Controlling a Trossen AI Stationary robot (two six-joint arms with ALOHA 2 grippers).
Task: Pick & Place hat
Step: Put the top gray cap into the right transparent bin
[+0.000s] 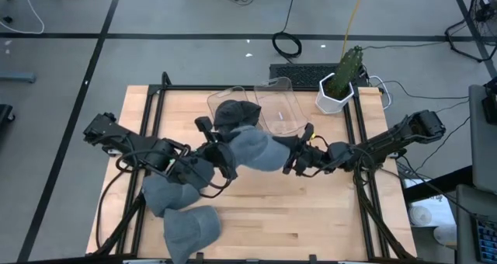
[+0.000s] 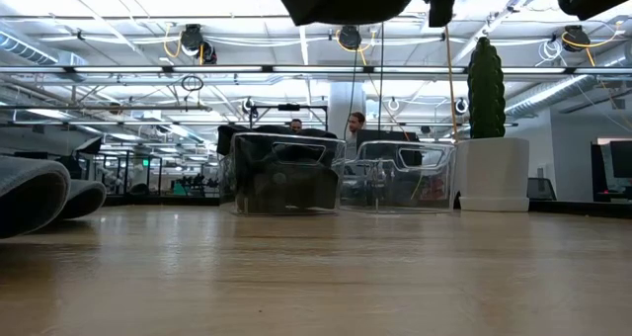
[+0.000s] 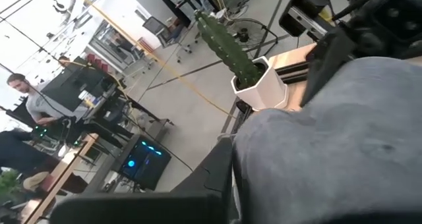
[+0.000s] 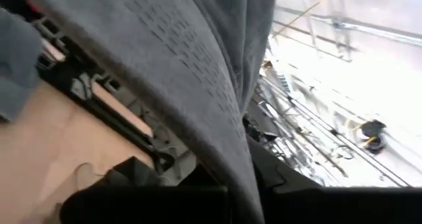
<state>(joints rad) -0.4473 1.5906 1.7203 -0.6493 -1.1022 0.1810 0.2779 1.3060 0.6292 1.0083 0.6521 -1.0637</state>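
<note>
While both arms meet near the middle of the high view, I see a grey hat (image 1: pixel 256 149) stretched between them, held up off the wooden table (image 1: pixel 311 217). Its long axis runs roughly left to right across the frame, with both ends at about the same height in the picture. The left gripper (image 1: pixel 220 159) is at the hat's left end and the right gripper (image 1: pixel 293 157) at its right end, each clamped on the fabric as far as I can judge: in the left wrist view grey cloth (image 3: pixel 330 151) fills the space right ahead of that arm's fingers, and in the right wrist view a fold of ribbed grey fabric (image 4: pixel 198 85) slants from upper left to bottom centre in front of the camera.

Just above the hat in the high view stand two clear plastic bins. One bin (image 1: pixel 227 101) holds a dark hat (image 1: pixel 234 113); the second bin (image 1: pixel 281 107) sits beside it on the right. A potted cactus (image 1: pixel 345 71) in a white pot stands at the upper right corner of the table.

At lower left of the high view two more grey hats lie on the table, one (image 1: pixel 165 190) under the left arm and another (image 1: pixel 192 227) nearer the bottom edge. Low view shows dark shapes at the top edge, well clear of the tabletop.
</note>
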